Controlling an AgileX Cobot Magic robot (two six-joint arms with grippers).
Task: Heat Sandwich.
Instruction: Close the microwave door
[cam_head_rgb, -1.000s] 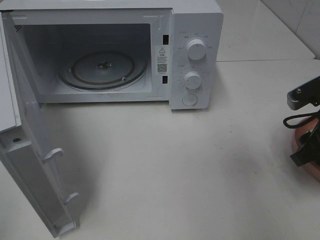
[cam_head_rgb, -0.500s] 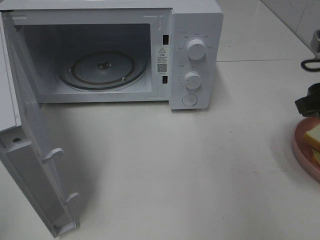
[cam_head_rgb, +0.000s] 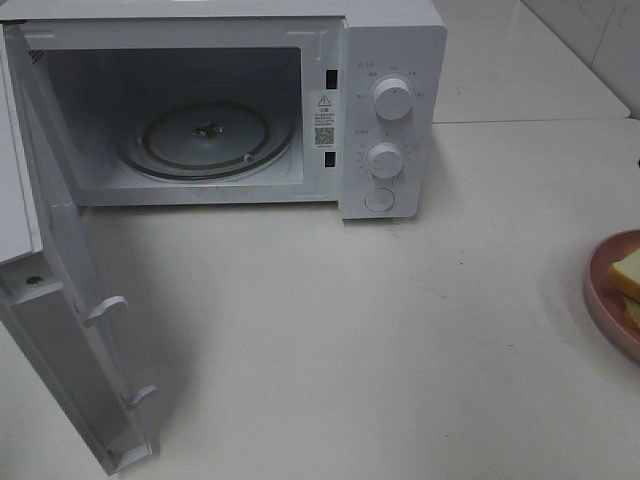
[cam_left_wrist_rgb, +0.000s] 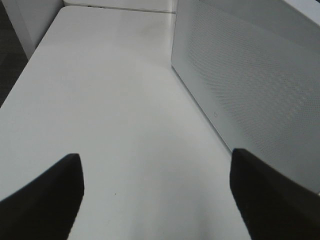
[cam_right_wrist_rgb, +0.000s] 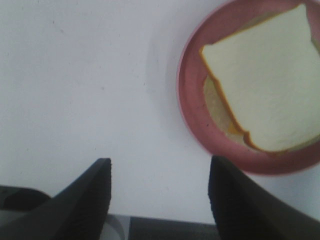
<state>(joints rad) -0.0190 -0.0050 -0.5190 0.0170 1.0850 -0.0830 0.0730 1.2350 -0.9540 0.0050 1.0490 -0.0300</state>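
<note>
White, smooth counter (cam_head_rgb: 330, 330) stretches bare in front of the microwave (cam_head_rgb: 400, 30), giving a broad open patch between its swung-out door (cam_head_rgb: 60, 330) and the pink plate (cam_head_rgb: 600, 290). The door hangs wide open off the microwave's left side and juts forward, closing in that side of the patch. Inside the cavity lies a round glass turntable (cam_head_rgb: 205, 135). Two round white knobs (cam_head_rgb: 392, 97) and a round button (cam_head_rgb: 380, 199) sit on the microwave's right-hand panel.

Well to the right of the microwave and forward of it, the plate is cut by the high view's edge. On it rests the sandwich (cam_head_rgb: 628, 272), pale bread with a yellow-orange rim, soft-looking and flat.

The left claw (cam_left_wrist_rgb: 156, 157) is spread wide with nothing between its dark fingers, above bare counter beside a grey panel (cam_left_wrist_rgb: 260, 80) dotted with fine holes. The right claw (cam_right_wrist_rgb: 160, 165) is likewise spread and empty, over counter just beside the plate (cam_right_wrist_rgb: 195, 120) and touching neither it nor the sandwich (cam_right_wrist_rgb: 265, 85).
</note>
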